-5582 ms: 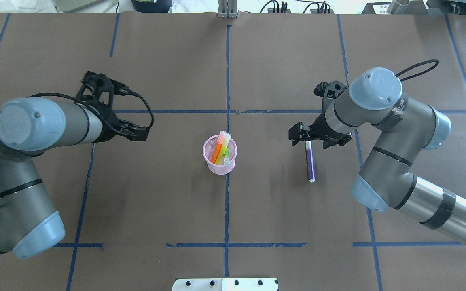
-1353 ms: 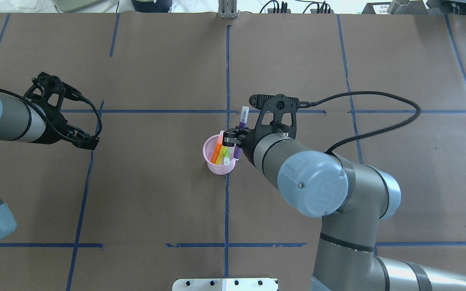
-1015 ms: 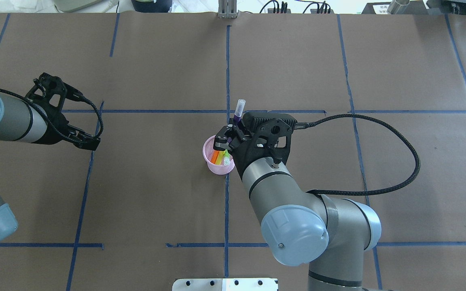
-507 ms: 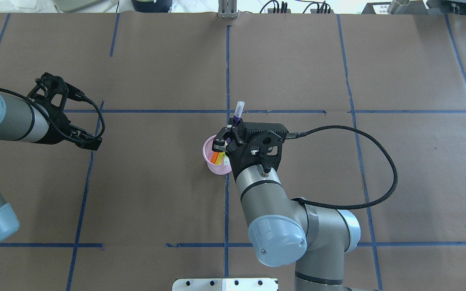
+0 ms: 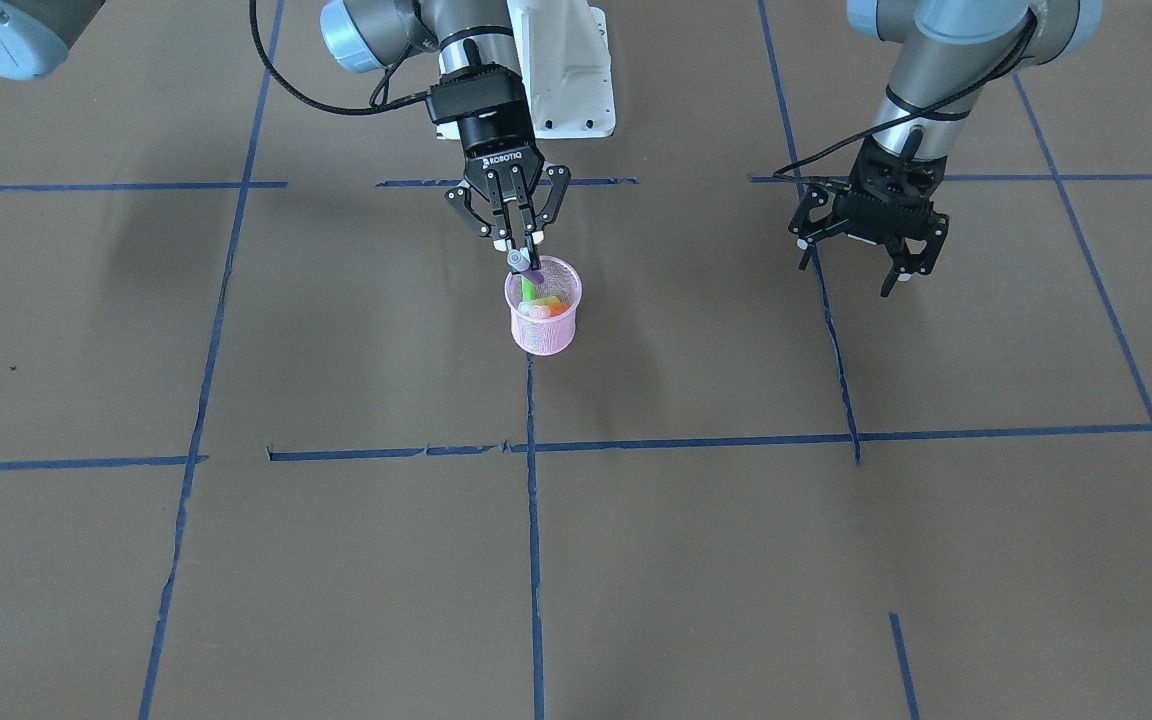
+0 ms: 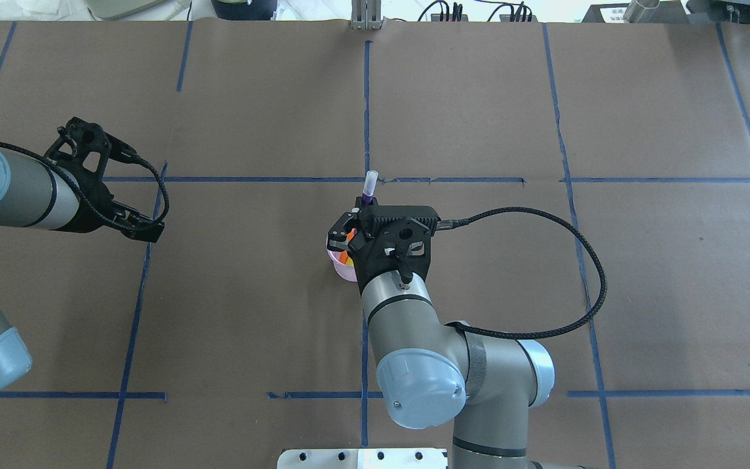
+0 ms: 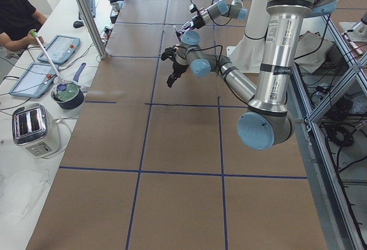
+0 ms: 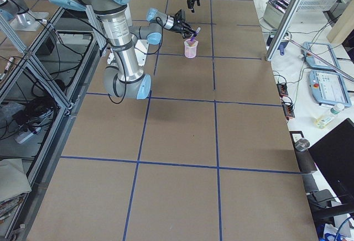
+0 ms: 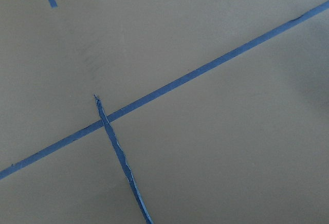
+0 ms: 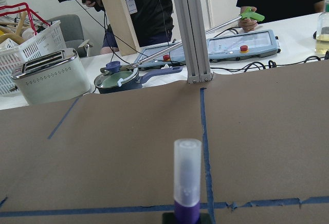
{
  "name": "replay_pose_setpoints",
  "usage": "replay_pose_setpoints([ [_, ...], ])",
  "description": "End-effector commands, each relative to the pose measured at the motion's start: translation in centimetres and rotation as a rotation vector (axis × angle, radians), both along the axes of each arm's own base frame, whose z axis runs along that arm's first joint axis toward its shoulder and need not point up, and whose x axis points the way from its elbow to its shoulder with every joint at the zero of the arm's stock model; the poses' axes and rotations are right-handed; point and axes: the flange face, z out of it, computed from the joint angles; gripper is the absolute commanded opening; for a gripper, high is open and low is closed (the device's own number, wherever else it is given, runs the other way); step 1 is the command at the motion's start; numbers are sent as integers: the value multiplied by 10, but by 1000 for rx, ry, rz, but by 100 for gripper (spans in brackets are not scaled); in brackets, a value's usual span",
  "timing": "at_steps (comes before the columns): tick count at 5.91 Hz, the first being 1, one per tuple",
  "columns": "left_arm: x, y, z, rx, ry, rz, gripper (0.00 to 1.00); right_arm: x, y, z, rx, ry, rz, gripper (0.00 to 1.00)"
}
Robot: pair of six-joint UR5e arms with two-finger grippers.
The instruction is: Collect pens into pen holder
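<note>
Half a second ago my right pincer (image 5: 521, 240) stood a little to the right of the small round pink wire-mesh pen holder (image 5: 543, 338) in the overhead view. Now the wrist has swung across it, so only a pink edge of the cup shows at the wrist's left. The pincer stays closed on the slim purple pen (image 6: 368, 189), which some five seconds back lay flat on the tabletop (image 5: 336, 580), well to the right of the cup. The pen is tilted, with its pale translucent end up and pointing away from me and its lower end inside the holder's rolled rim; how deep it reaches I cannot tell. My left pincer (image 5: 846, 272) has hardly shifted in the last second. It hangs with fingers spread wide, holding nothing, well apart from the cup, over brown paper crossed by blue tape lines (image 5: 534, 560). My own wrist and its black camera bracket (image 6: 401, 234) block the overhead look into the cup, and a black braided cable (image 6: 603, 280) loops out to the right. Past the tabletop's far edge, my right wrist camera sees a white toaster (image 10: 49, 77), a dark blue lidded pot (image 10: 119, 80), a grey aluminium post (image 10: 189, 29) and a tablet-like console (image 10: 241, 43) with a red button. I count four pens: the purple one in my grip, and one slim orange pen (image 5: 559, 309), one slim yellow pen and one slim green pen (image 5: 527, 290) in the holder. There is one holder, and there are two pincers.
</note>
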Motion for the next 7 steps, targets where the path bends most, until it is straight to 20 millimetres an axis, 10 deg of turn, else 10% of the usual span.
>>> replay_pose_setpoints([
  [1,0,0,0,-1,-1,0,100,-6,7,-10,2,-14,-17,58],
  [2,0,0,1,-2,-2,0,100,-4,8,-15,4,-25,-18,94],
  [4,4,-2,12,-7,-21,11,100,33,-8,-32,-11,-46,-236,98],
  [7,-6,-23,55,-41,-89,77,100,117,-93,73,-167,84,-513,98],
])
